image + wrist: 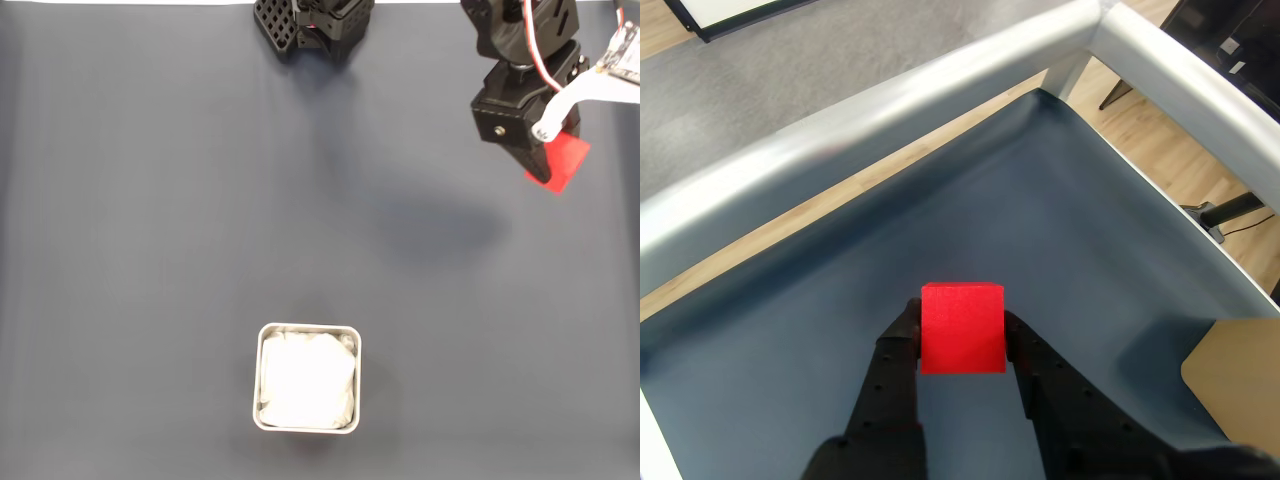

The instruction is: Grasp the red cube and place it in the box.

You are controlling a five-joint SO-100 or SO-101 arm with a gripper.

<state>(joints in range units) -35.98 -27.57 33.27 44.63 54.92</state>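
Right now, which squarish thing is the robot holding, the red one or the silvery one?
The small red cube, pinched in the gripper; the silvery box sits apart, untouched.

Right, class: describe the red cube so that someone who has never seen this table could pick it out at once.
Start from the dark grey mat in the fixed view and go to its upper right, where the black arm reaches in. The red cube sits between the gripper's black fingers. It is the one bright red thing there, far from the silver-rimmed box with white lining near the bottom edge.
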